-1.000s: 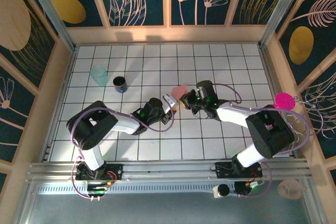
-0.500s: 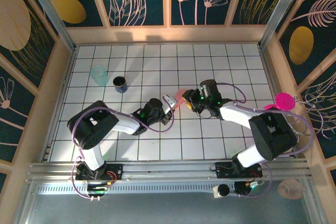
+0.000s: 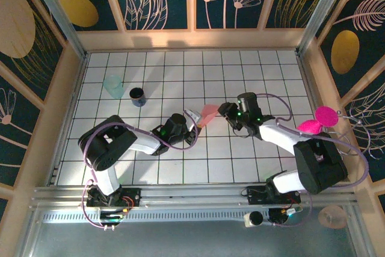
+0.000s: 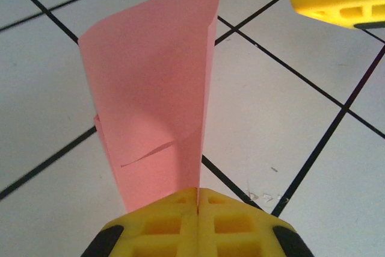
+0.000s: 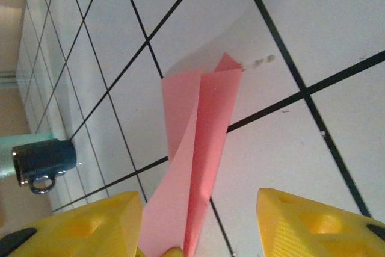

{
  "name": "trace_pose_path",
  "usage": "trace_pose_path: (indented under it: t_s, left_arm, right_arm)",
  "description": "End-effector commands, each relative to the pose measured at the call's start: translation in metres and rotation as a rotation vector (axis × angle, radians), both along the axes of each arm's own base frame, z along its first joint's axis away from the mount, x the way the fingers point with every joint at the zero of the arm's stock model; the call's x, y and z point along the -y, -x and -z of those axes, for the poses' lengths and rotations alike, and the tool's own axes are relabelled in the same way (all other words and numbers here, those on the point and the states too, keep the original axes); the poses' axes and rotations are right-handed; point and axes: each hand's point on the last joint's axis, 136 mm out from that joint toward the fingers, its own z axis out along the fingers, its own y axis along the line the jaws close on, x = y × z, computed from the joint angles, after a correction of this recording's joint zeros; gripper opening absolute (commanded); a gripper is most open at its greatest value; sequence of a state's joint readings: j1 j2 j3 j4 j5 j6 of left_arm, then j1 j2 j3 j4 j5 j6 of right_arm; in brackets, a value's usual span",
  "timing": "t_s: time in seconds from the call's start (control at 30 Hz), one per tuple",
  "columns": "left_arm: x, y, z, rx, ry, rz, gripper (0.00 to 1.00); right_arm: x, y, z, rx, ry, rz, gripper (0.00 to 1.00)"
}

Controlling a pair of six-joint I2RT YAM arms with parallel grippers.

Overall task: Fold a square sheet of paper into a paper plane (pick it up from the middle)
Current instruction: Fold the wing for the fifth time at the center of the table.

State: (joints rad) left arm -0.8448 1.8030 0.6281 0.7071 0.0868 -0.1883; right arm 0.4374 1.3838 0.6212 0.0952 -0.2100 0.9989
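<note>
The square sheet of paper (image 3: 209, 114), salmon pink and folded lengthwise into a narrow shape, hangs just above the white tiles in the middle of the table. My left gripper (image 3: 195, 118) is shut on its near end; in the left wrist view the yellow jaws (image 4: 197, 195) meet on the sheet of paper (image 4: 156, 100), which stands up away from them. My right gripper (image 3: 226, 111) is just right of the paper, open. In the right wrist view its yellow fingers (image 5: 96, 224) stand wide on either side of the sheet of paper (image 5: 201, 130) without touching it.
A teal cup (image 3: 113, 86) and a dark blue mug (image 3: 137, 96) stand at the back left; the mug (image 5: 45, 161) also shows in the right wrist view. A round magenta disc (image 3: 325, 115) sits by the right wall. Wooden walls ring the tiled table.
My right gripper has opened, let go of the paper and drawn back to the right. My left gripper has closed on the paper's near end and now holds it alone.
</note>
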Motion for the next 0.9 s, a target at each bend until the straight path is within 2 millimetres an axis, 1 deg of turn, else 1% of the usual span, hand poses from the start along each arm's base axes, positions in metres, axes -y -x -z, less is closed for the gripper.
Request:
trace_pose_path:
  t_s: [0.0, 0.23, 0.47, 0.7, 0.87]
  left_arm:
    - [0.011, 0.007, 0.004, -0.123, 0.084, -0.020, 0.00]
    - [0.019, 0.011, 0.003, -0.283, 0.181, -0.049, 0.00]
    - [0.019, 0.011, -0.003, -0.454, 0.303, -0.080, 0.00]
    - [0.020, 0.012, -0.004, -0.616, 0.413, -0.109, 0.00]
    - [0.021, 0.011, -0.014, -0.691, 0.523, -0.111, 0.00]
  right_arm:
    - [0.009, 0.000, -0.002, 0.054, 0.052, -0.019, 0.55]
    - [0.004, 0.004, 0.003, 0.114, 0.035, -0.092, 0.58]
    - [-0.011, 0.008, 0.004, 0.171, 0.019, -0.218, 0.60]
    - [-0.023, 0.011, 0.009, 0.174, 0.003, -0.294, 0.61]
    - [-0.032, 0.012, 0.015, 0.163, 0.021, -0.354, 0.60]
